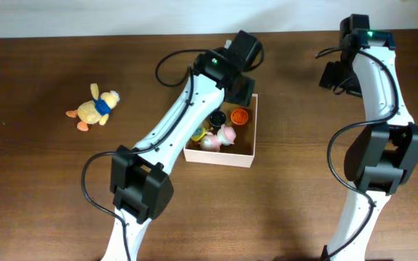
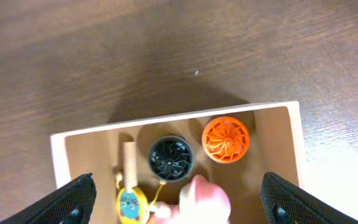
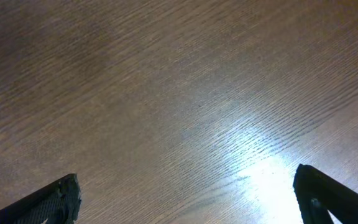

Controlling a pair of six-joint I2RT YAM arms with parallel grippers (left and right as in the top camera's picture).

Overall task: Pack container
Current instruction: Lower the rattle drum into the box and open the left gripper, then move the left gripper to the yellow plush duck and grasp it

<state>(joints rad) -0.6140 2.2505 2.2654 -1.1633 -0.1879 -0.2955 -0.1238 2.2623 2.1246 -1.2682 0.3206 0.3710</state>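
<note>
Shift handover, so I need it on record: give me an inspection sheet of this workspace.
Surface: brown wooden table, no spills seen.
Job's things: container open-topped, holding an orange disc, a black disc, a pink toy and a yellow toy.
Clutter: plush duck on the table, left of the container.
Tools: left tool open, empty, above the container; right tool open, empty, over the table.
Cables: black cable loops on both arms.
Surroundings: pale strip beyond the far edge.

Dark brown wood-grain table (image 3: 166,93). Container (image 2: 272,149) has pale white-pink walls and a tan inside. Ribbed orange disc (image 2: 226,139), ribbed black disc (image 2: 171,157), pink toy (image 2: 205,198). Yellow plush duck (image 1: 93,110) with blue scarf.
</note>
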